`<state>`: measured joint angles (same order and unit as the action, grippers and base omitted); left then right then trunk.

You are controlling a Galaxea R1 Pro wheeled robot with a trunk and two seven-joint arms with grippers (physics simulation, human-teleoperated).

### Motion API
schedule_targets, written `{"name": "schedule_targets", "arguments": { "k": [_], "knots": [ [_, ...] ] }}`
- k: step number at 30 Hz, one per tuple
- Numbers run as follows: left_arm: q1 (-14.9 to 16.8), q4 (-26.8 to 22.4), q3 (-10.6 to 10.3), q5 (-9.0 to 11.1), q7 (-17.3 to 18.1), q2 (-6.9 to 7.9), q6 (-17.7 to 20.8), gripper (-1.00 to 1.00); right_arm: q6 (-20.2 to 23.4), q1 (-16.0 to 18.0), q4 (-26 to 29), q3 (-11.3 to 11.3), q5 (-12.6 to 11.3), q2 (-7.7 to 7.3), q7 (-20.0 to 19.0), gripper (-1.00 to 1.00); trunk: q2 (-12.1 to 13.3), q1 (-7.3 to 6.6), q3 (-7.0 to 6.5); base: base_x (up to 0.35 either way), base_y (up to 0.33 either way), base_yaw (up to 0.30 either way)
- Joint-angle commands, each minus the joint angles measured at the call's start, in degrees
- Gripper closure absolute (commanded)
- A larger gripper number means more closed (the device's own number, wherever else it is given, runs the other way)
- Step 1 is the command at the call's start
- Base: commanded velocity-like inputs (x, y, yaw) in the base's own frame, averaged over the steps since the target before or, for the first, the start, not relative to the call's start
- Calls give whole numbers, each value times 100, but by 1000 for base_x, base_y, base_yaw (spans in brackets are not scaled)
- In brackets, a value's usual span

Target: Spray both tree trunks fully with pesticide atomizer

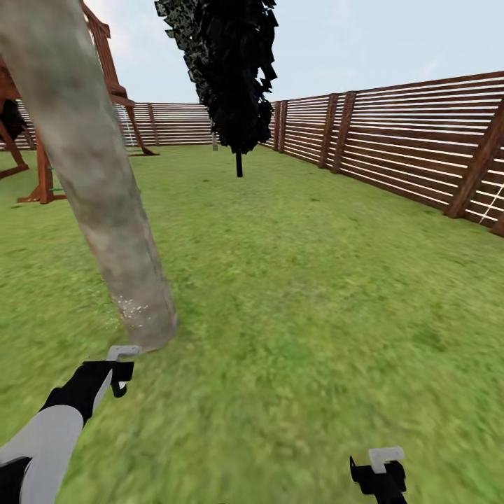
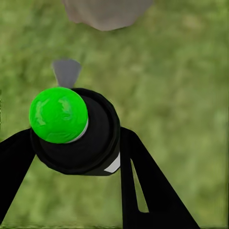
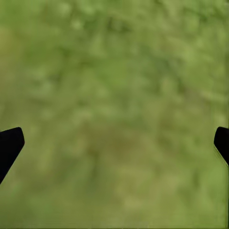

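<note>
The pesticide atomizer (image 2: 81, 143) is a dark round bottle; its top (image 2: 58, 114) shows bright green here, with a grey nozzle (image 2: 67, 72) pointing at the trunk's base. My left gripper (image 2: 76, 155) is shut on it, one black finger on each side. In the head view the left gripper (image 1: 120, 372) hovers just short of the foot of a thick grey-beige tree trunk (image 1: 98, 182), which carries tiny white pesticide specks (image 1: 133, 306) low down. My right gripper (image 1: 381, 477) stands open over bare grass (image 3: 114, 95), its fingertips wide apart.
A narrow all-black cypress-like tree (image 1: 234, 70) stands further back in the middle. The reddish-brown slat fence (image 1: 420, 150) runs along the right and the back. A wooden play frame (image 1: 42, 168) stands behind the trunk at the left. Lawn stretches to the right.
</note>
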<state>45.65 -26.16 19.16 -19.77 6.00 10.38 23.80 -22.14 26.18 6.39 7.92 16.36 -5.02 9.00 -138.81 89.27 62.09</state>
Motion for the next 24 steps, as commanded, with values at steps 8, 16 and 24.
{"name": "schedule_targets", "arguments": {
  "k": [8,16,24],
  "knots": [
    [5,-8,44,-53,51,-31,25,100,-18,3,-6,43,61,1,14,-100,-2,-1,5,35,-268,277],
    [5,-3,44,-53,51,-36,21,100,-18,2,-6,43,61,1,14,-100,-2,-1,5,205,-220,36],
    [5,-6,44,-53,51,-37,20,100,-18,2,-6,43,61,1,14,-100,-2,-1,5,178,-217,19]
  ]
}}
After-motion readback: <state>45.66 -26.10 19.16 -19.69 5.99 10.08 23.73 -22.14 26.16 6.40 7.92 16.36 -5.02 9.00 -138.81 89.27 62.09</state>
